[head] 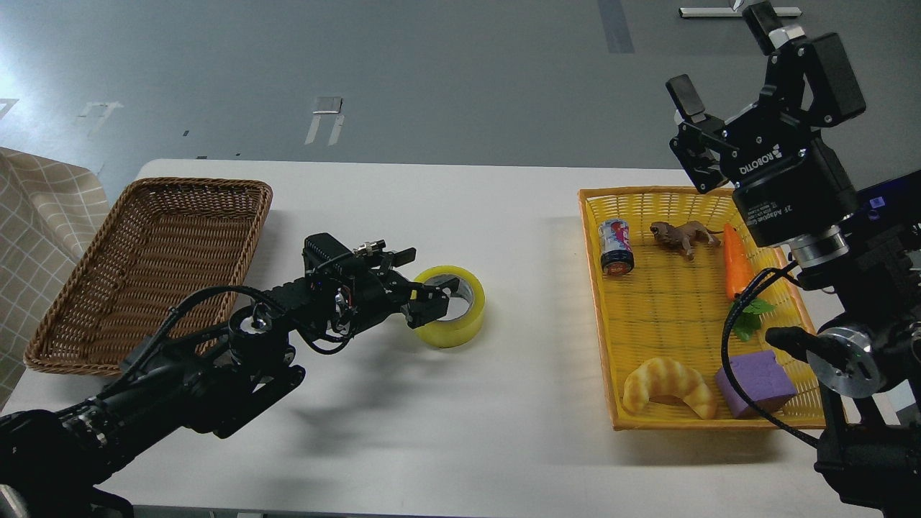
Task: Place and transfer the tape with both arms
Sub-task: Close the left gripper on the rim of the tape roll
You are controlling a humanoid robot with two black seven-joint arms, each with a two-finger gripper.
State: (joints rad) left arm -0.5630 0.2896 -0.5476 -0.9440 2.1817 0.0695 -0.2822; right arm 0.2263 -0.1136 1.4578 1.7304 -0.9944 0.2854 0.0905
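Observation:
The yellow tape roll (460,324) lies flat on the white table (460,432), just left of centre. My left gripper (434,286) reaches in from the left at the roll's left rim. Its jaws stand apart, the lower fingertip (452,285) over the roll's pale core and the upper finger above the rim. The roll rests on the table. My right gripper (722,59) is raised high at the far right above the yellow basket, open and empty.
A brown wicker basket (65,316) stands at the left. A yellow basket (608,345) at the right holds a can (616,247), a toy animal (682,236), a carrot (735,260), a croissant (669,386) and a purple block (755,381). Checked cloth lies at the far left.

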